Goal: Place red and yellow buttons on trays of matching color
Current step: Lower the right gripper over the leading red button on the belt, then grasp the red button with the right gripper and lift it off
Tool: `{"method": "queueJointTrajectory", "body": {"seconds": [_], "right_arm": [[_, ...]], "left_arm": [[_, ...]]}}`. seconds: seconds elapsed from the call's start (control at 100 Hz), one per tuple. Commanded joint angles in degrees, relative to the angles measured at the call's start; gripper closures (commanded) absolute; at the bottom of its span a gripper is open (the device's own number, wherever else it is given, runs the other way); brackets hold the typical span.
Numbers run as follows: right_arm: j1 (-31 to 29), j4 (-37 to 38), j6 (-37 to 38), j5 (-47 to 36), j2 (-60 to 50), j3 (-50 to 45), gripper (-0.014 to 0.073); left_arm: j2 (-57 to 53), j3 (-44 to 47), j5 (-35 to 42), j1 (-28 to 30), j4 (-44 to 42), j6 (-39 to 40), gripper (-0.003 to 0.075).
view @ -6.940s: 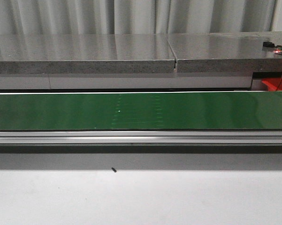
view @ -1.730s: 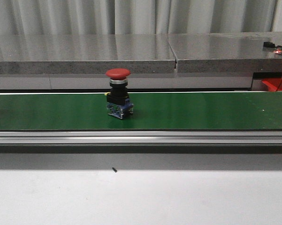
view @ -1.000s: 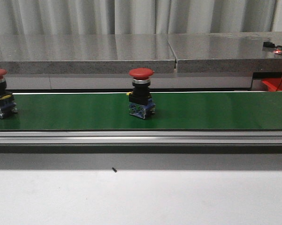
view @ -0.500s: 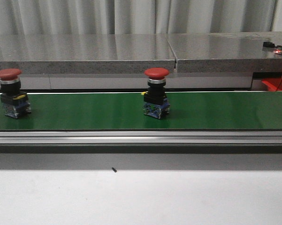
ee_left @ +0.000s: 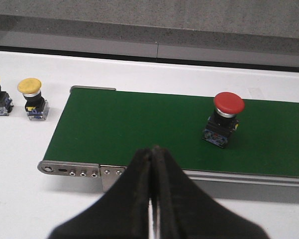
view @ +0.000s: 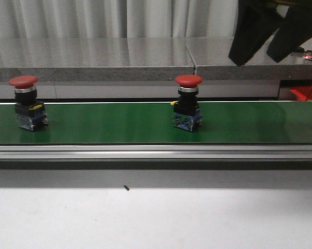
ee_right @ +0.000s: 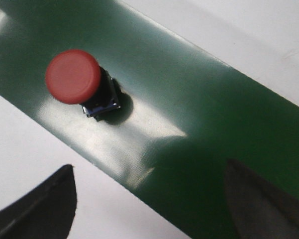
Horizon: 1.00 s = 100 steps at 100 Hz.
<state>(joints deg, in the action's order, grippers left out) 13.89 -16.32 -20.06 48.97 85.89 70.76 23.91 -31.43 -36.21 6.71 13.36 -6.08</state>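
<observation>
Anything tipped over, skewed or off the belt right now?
Nothing stands out. Both red buttons, the leading one and the trailing one, stand upright on the green belt. Two yellow buttons sit upright off the belt's end. A red tray is partly in view.

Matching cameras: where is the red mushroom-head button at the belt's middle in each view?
Front: red mushroom-head button, mid-belt, upright.
Left wrist: not in it; that is apparently the other red button.
Right wrist: on the belt, seen from above.
Shared landmark: green conveyor belt.
</observation>
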Motion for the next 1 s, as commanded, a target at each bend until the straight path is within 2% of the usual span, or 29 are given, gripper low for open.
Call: {"method": "queueJointTrajectory", "body": {"seconds": [0.0, 0.24, 0.38, 0.62, 0.89, 0.99], "right_arm": [[0.1, -0.4, -1.0, -2.2, -0.1, 2.5, -0.0001], [1.5, -0.5, -1.6, -1.4, 1.8, 2.5, -0.0001], [3.6, -0.4, -2.6, -3.1, 2.3, 2.5, -0.0001], [3.8, -0.3, -2.8, -4.8, 5.2, 2.5, -0.0001], [3.8, -0.3, -2.8, -4.6, 9.4, 7.1, -0.0001], [3.8, -0.3, -2.8, -3.7, 10.0, 7.8, 0.0036]], "left_arm": [[0.3, -1.6, 4.2, -0.5, 1.2, -0.1, 0.0741], [0.3, -1.6, 4.2, -0.5, 1.2, -0.1, 0.0741], [0.3, -1.6, 4.2, -0.5, 1.2, -0.1, 0.0741], [0.3, -1.6, 4.2, -0.5, 1.2, -0.1, 0.0741], [0.3, -1.6, 4.2, -0.5, 1.2, -0.1, 0.0741], [0.3, -1.6, 4.2, -0.5, 1.2, -0.1, 0.0741]]}}
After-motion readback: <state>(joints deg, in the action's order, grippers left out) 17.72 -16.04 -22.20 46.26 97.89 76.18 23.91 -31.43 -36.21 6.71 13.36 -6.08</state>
